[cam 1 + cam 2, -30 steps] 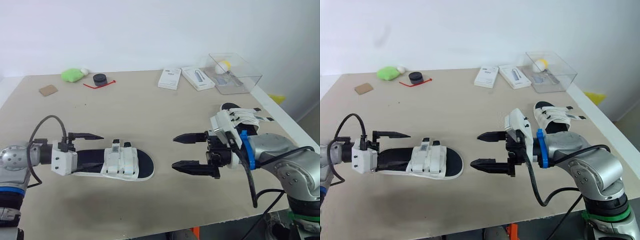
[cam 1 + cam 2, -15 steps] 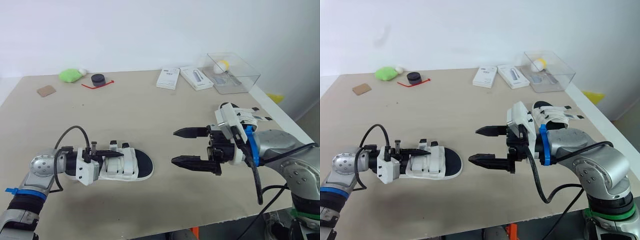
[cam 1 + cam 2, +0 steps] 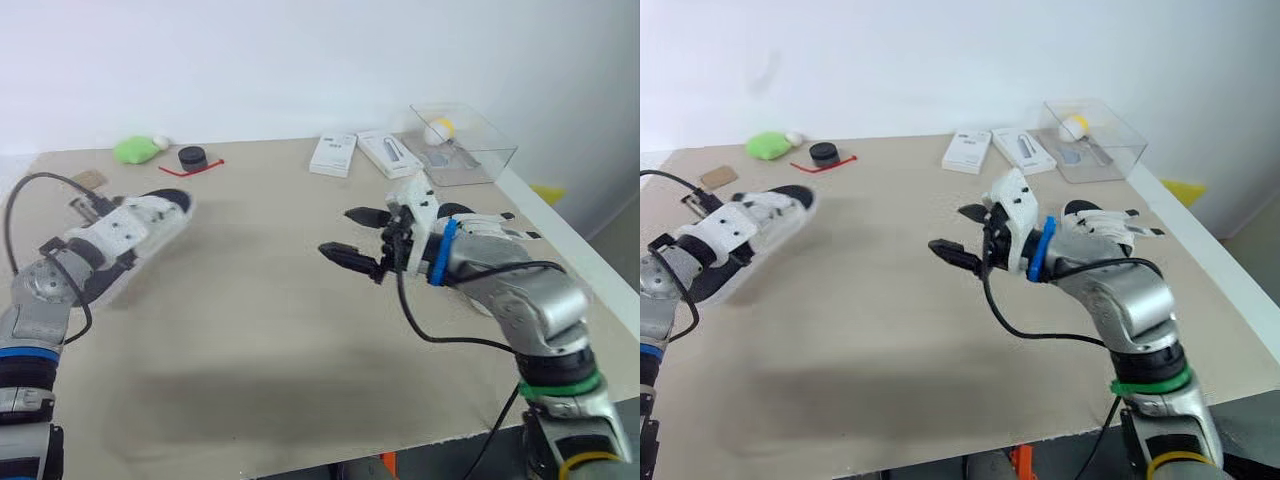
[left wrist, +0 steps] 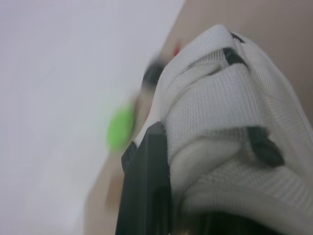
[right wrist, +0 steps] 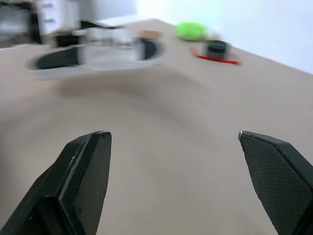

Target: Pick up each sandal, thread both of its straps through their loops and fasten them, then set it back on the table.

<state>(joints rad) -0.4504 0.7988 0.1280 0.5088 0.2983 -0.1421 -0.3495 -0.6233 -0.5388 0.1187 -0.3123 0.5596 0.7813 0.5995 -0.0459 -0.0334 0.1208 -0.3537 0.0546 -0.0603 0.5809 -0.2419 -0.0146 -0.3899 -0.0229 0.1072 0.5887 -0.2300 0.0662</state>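
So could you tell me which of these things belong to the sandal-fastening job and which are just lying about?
For the job:
lifted sandal
second sandal, on the table

Just lying about:
green lump
black disc
red cord
brown card
white box
second white box
clear plastic box

One white sandal (image 3: 140,222) tilts in midair; second sandal (image 3: 1110,225) lies on table (image 3: 280,300).
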